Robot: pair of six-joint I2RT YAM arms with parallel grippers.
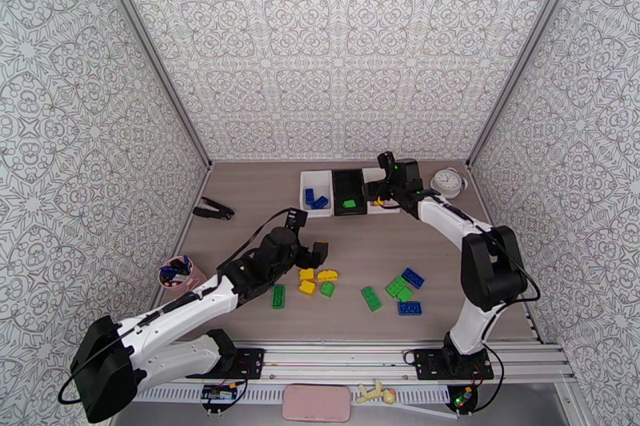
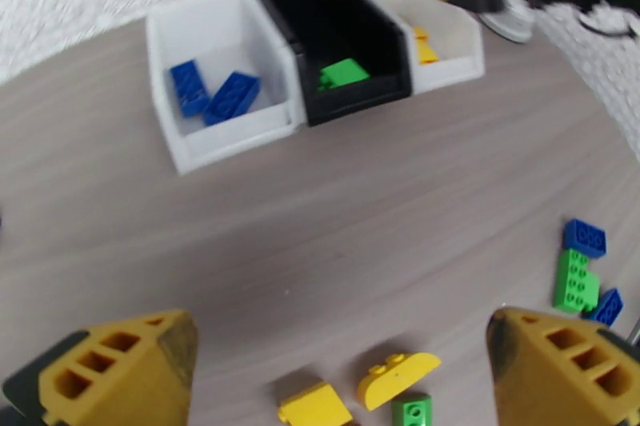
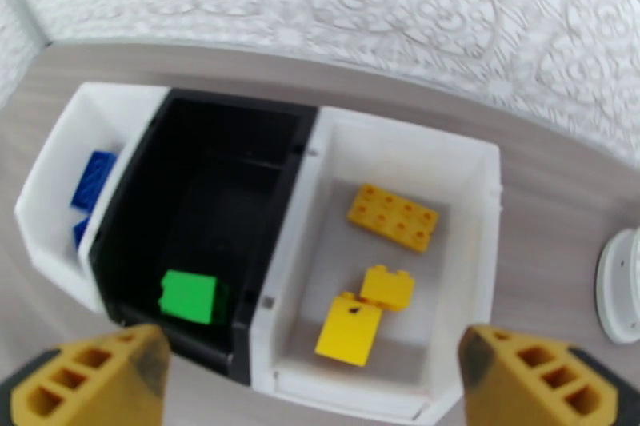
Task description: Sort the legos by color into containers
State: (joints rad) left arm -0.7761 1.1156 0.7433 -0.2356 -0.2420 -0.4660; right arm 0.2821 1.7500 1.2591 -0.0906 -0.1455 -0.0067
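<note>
Spread wide and empty, my right gripper (image 3: 312, 376) hangs over the white bin (image 3: 484, 180) where yellow legos (image 3: 392, 216) belong, while my left gripper (image 2: 340, 352), equally open and empty, hovers above loose yellow bricks (image 2: 396, 376), apparently lined up for a pick.

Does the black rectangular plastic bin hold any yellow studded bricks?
No, the black bin holds a single green brick; three yellow bricks lie in the white bin beside it.
</note>
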